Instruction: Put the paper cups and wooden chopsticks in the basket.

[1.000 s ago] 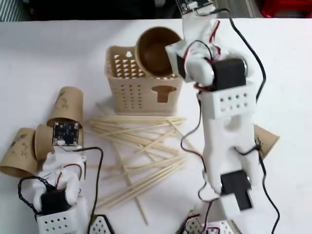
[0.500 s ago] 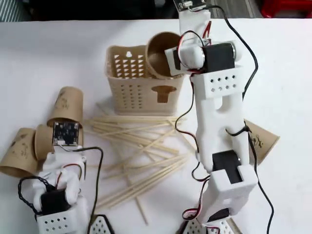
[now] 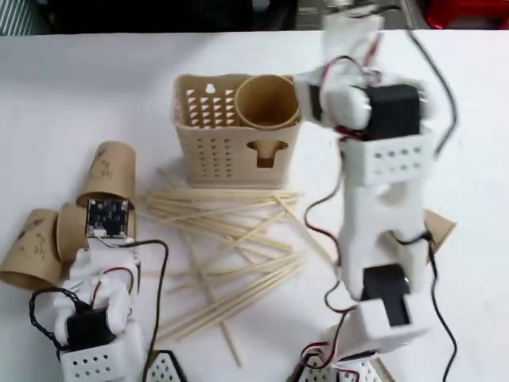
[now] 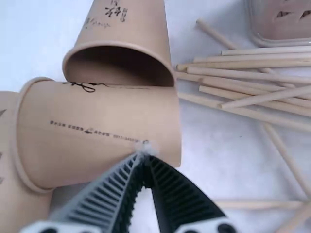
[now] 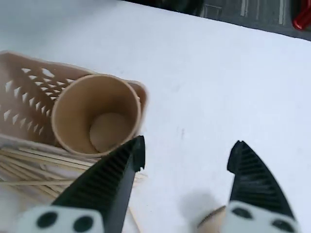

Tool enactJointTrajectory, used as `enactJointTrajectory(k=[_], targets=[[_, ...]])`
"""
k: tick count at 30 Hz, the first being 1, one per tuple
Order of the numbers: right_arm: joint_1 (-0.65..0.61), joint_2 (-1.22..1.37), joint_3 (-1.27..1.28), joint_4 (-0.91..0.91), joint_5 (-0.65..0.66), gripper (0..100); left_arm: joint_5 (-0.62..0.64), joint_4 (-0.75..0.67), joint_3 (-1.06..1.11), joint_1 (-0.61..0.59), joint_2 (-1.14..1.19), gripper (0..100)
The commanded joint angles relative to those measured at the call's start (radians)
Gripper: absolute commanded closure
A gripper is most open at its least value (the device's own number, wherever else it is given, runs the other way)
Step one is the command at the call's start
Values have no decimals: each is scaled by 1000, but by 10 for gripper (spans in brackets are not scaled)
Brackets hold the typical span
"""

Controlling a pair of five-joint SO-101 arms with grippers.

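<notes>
Leftmost cup: we see it on its side at the near left of the table, touching the second cup.
Second cup: it also lies on its side, just right of the leftmost one, partly under the left arm's wrist in the high view.
Third cup: it lies a little farther back, with its open mouth against the second cup's side.
Left gripper: clenched with nothing between the jaws. We see the tips meet right at the second cup's side wall.
Wooden chopsticks: a loose, criss-crossed pile on the table between the two arms, just on the near side of the basket.
Basket: upright at the far centre, with perforated walls and a cut-out handle facing us.
Cup in the basket: it stands mouth up in the basket's right end, and no jaw touches it.
Right gripper: released. The jaws are spread wide with nothing between them, just right of the basket over bare table.
Right-hand cup: on its side at the right, partly hidden behind the right arm.
Table: white.
</notes>
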Motion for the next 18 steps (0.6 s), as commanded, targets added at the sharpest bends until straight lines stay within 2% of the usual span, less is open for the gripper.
enactJointTrajectory(k=[1,11,18], targets=[[114,-124,117,8,0,716,-5,-17,-21,-10,-4,976],[430,-430,747,8,0,716,-5,-18,-21,-10,-4,976],[601,-455,1014,-8,0,714,-5,-18,-21,-10,-4,976]])
